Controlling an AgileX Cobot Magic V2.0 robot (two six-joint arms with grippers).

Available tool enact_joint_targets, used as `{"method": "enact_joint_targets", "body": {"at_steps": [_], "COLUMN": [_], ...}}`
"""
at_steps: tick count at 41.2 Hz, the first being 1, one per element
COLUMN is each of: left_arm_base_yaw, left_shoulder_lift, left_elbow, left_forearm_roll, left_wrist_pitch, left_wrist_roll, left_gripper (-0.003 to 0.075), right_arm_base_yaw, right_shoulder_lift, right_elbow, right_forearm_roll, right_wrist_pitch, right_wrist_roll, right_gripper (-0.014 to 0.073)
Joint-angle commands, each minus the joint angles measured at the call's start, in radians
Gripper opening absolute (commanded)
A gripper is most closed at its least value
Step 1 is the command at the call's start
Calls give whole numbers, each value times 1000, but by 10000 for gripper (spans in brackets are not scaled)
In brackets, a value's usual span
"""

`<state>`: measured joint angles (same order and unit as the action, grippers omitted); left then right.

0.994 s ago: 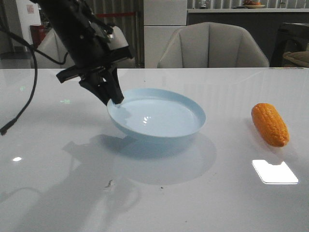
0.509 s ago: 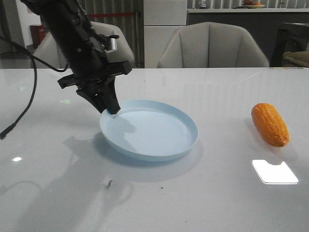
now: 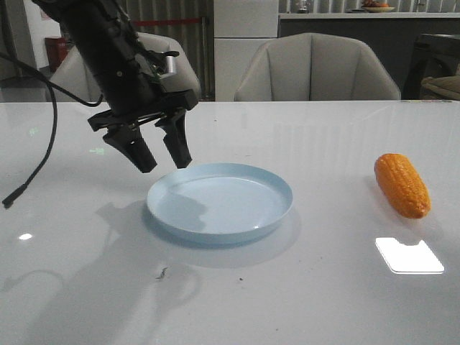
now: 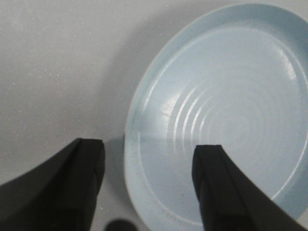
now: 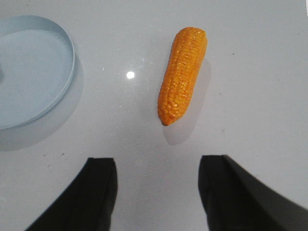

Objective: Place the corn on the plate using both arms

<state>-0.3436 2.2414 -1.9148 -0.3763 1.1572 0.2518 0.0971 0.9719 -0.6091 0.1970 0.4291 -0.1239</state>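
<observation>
White and glossy, the bench (image 3: 302, 302) carried a pale blue plate (image 3: 219, 201) lying flat, just below the left end effector (image 3: 164, 162), whose fingers stood apart over the plate's rim. An orange corn (image 3: 402, 185) lay well apart from it, ahead of the right end effector (image 5: 156, 192), fingers spread and empty.

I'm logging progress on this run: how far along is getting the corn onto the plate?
Done: the round pale blue plate lies flat on the white table, and the left gripper is open above its rim, holding nothing. In hand: the right gripper is open over the table, short of the orange corn cob. Left: the cob lies untouched beside the plate; grasping it and placing it remain.
</observation>
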Motion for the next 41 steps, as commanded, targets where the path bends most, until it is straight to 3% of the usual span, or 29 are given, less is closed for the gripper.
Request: {"method": "enact_joint_targets", "body": {"at_steps": [1, 11, 20, 25, 30, 36, 41], "left_arm_base_yaw": [-2, 5, 32, 53, 73, 111, 166], "left_shoulder_lift": [-68, -68, -189, -310, -439, -579, -736], "left_elbow": [-50, -135, -196, -196, -191, -92, 144], "left_forearm_roll": [-41, -54, -26, 90, 296, 357, 357], "left_wrist_pitch": [23, -1, -177, -267, -265, -302, -469], "left_wrist_roll": [0, 0, -5, -45, -101, -101, -111], "left_gripper": [403, 344, 300, 270, 225, 176, 131], "right_arm_base_yaw": [1, 1, 1, 1, 1, 1, 1], "right_shoulder_lift": [-9, -9, -9, -9, -9, -9, -9], "right_elbow": [-36, -43, -63, -63, -63, -63, -63], "right_forearm_roll": [3, 34, 57, 57, 57, 57, 56], "right_wrist_pitch": [-54, -78, -49, -47, -47, -45, -42], "right_wrist_roll": [-9, -9, -9, -9, -9, -9, -9], "right_gripper": [485, 485, 485, 485, 485, 485, 485]}}
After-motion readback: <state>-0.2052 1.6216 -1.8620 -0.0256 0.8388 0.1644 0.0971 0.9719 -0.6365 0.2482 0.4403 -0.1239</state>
